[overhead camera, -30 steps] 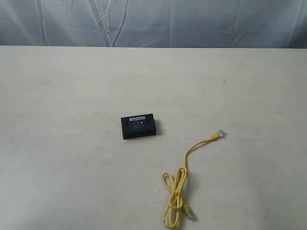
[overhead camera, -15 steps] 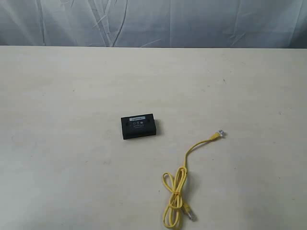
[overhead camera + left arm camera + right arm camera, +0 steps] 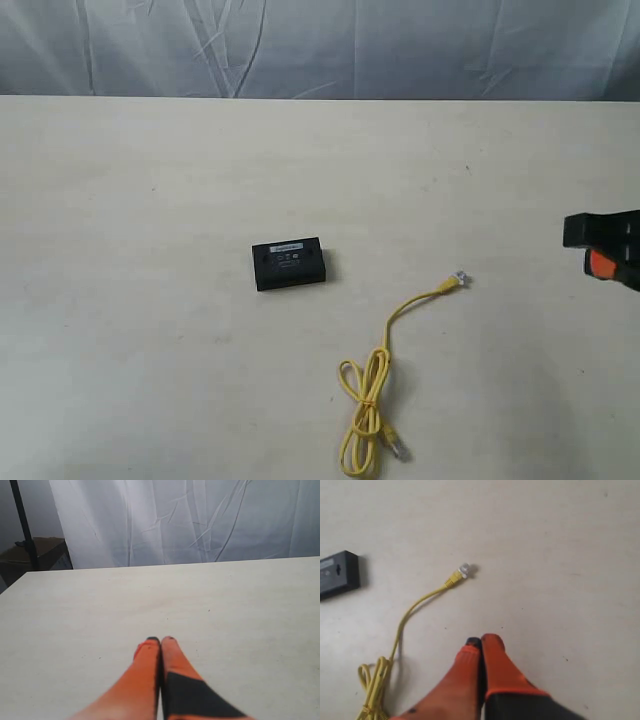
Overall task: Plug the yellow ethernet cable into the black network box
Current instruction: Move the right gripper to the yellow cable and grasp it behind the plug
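- Yellow ethernet cable (image 3: 368, 402) lies on the pale table (image 3: 150, 350), to the right of the black network box (image 3: 290, 263) and lower in the exterior view, apart from it; part of it is bundled in a tied loop.
- Its clear plug (image 3: 460, 277) at the free end rests on the table, not in the box.
- Right gripper (image 3: 481, 641) hangs above the table near that plug, fingers pressed together, gripping nothing.
- Left gripper (image 3: 160, 639) also has its fingertips meeting, empty, over the tabletop.

Table (image 3: 150, 180): pale, matte, filling lower frame. Backdrop: creased grey-white curtain (image 3: 320, 45), top edge. Black pole (image 3: 22, 525) beside curtain.
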{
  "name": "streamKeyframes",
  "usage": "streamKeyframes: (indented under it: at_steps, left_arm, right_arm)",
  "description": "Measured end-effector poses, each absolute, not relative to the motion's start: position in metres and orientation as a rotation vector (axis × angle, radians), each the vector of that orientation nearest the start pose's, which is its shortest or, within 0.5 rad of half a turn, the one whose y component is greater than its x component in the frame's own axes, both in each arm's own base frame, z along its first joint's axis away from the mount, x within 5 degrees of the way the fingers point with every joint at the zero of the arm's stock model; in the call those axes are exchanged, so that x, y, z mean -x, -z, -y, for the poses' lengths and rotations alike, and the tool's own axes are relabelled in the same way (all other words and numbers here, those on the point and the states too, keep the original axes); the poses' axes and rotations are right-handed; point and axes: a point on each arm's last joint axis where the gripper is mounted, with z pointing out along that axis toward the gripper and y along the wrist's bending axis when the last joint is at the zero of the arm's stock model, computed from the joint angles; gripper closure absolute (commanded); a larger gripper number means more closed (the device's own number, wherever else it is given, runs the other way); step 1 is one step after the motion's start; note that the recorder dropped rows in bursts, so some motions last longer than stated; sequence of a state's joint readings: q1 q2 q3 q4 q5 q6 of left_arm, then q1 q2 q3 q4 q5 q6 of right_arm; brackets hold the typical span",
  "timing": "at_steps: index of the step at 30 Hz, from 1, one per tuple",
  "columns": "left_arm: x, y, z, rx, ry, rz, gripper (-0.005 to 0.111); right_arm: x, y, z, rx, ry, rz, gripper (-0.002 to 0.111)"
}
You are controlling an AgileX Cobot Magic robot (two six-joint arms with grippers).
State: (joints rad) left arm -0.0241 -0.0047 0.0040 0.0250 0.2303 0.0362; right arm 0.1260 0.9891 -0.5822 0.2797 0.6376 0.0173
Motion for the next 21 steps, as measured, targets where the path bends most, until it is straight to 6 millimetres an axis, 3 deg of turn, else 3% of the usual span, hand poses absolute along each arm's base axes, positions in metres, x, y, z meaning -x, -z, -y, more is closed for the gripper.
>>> streamKeyframes:
  at_steps: [6, 12, 21]
  left_arm:
    - [-0.055, -0.191, 0.001, -0.068, -0.032, -1.712, 0.107]
    - [-0.055, -0.191, 0.001, -0.068, -0.032, -1.712, 0.107]
    - [-0.055, -0.191, 0.001, -0.068, -0.032, -1.712, 0.107]
  right_arm:
    - [-0.196, -0.234, -0.053, -0.008, -0.385, -2.642, 0.108]
    - [-0.204, -0.213, -0.108, 0.241, -0.444, -2.688, 0.108]
    - [-0.210, -0.180, -0.181, 0.430, -0.464, -2.797, 0.108]
